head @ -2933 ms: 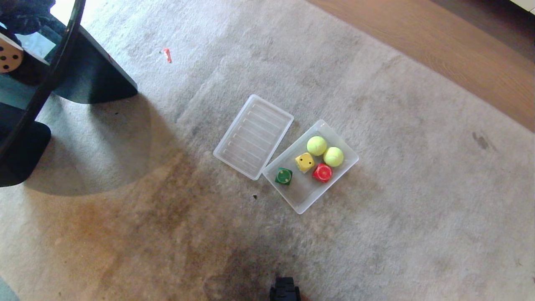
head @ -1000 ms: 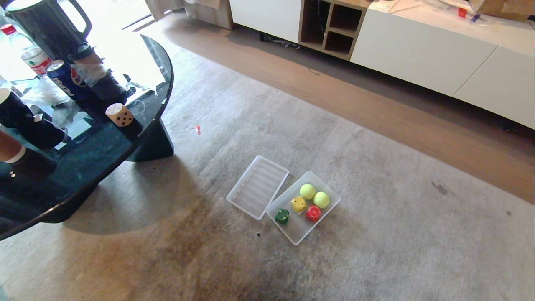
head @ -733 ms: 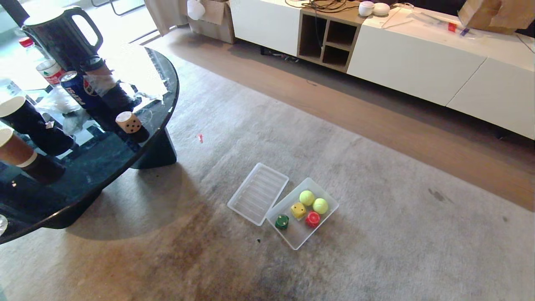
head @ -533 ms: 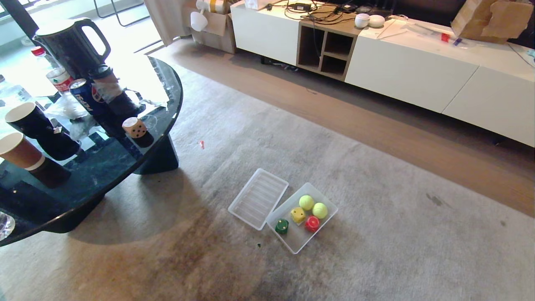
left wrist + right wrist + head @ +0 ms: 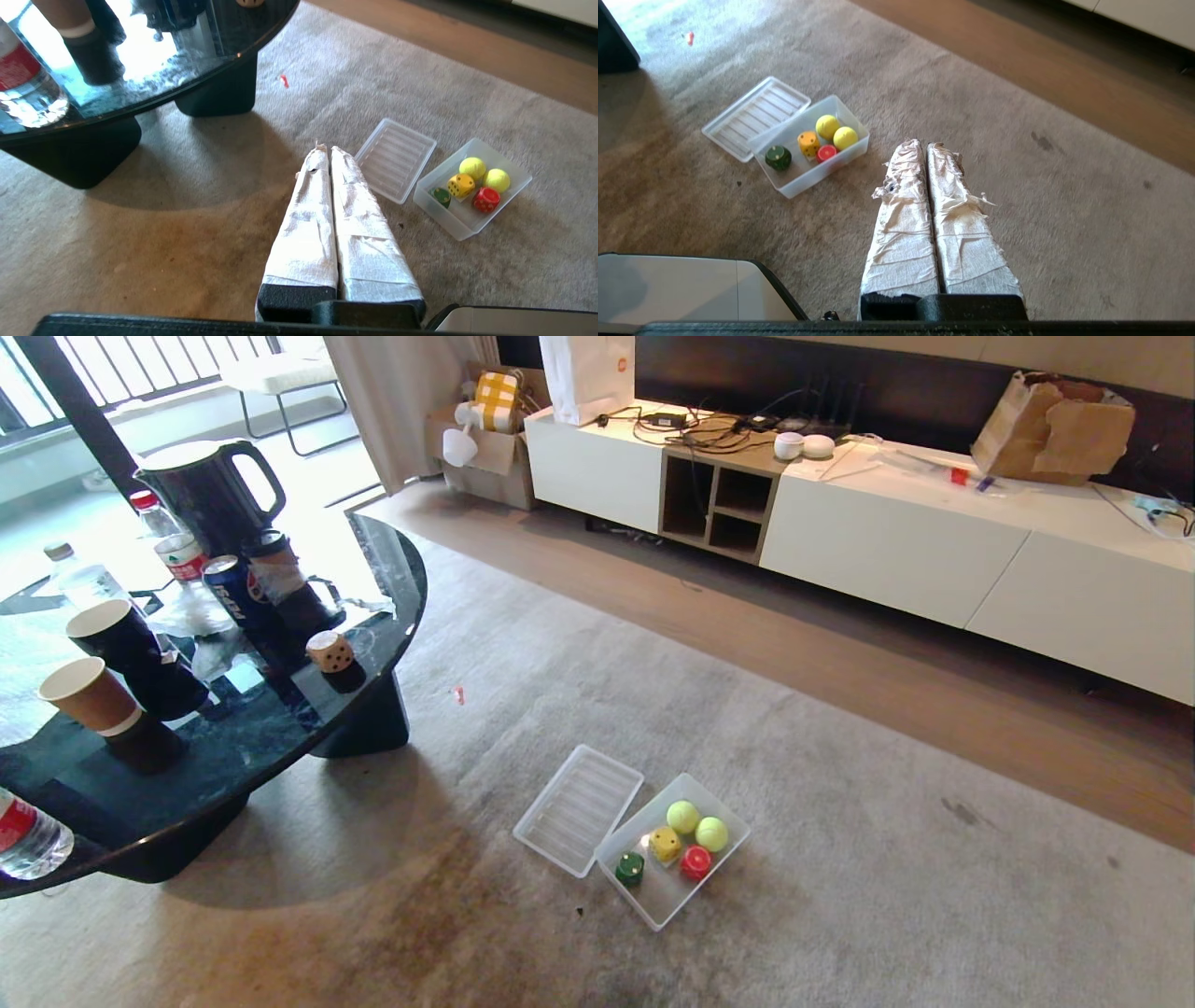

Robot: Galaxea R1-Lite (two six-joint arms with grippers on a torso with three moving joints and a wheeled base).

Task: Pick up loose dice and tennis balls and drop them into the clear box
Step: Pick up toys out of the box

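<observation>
We are looking down at the rug from high up. Nearest us: left gripper (image 5: 329, 151) and right gripper (image 5: 924, 145), both clenched on nothing, hanging over bare carpet, out of the head view.

Next out, the clear box (image 5: 724, 849) is sitting on the rug. We are counting five things in it: two tennis balls (image 5: 682, 817) at its far end, then a yellow die (image 5: 665, 845), a red die (image 5: 695, 862) and a green die (image 5: 629, 869). One ribbed lid (image 5: 577, 810) is lying against the box's left side.

Farther left, a tan die (image 5: 329, 651) is standing on the dark table (image 5: 280, 719).

Against earlier frames, our view is taking in more of the room; the cabinet (image 5: 887, 546) is now showing more. The box's contents are not shifting.
</observation>
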